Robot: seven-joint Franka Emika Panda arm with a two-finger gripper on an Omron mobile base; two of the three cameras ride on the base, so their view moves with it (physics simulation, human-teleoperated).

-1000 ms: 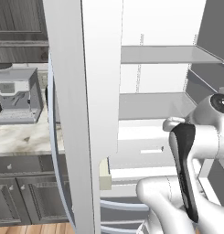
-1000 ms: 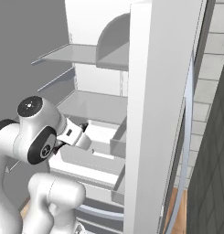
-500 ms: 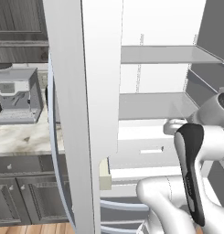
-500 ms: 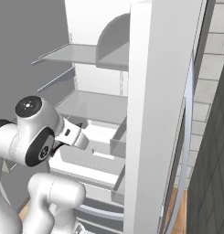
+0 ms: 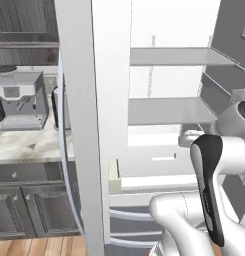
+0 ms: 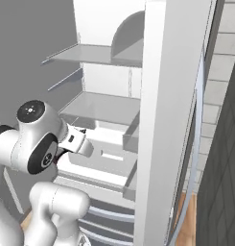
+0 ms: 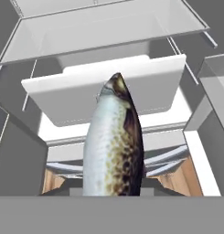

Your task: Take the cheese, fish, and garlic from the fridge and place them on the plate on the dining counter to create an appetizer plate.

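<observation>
1. A rendered kitchen is shown, with the fridge [image 5: 164,100] standing open, its grey shelves bare and a pale drawer [image 7: 104,93] pulled out lower down. To the left, a marble surface [image 5: 24,145] carrying a coffee machine [image 5: 21,100] is seen beside the fridge door.
2. The fish [image 7: 114,141] is seen in the hand view rising straight up from the bottom edge, close in front of the camera. Its long axis runs along the pointing direction of the end effector, one end toward the drawer and the other hidden at the fingers.
3. The end effector is judged to be pinching the fish: the jaws are nearly pressed together, though the fingertips themselves are hidden behind the fish's body.
4. The fish thus lies directly ahead of the end effector, in front of the drawer rather than resting in it.
5. In the base views the arm is folded in front of the fridge, with the wrist [image 6: 73,141] reaching toward the drawer level.
6. The plate and the dining surface are not in sight, so a withdrawal from the fridge and a turn away are judged to be called for next.
</observation>
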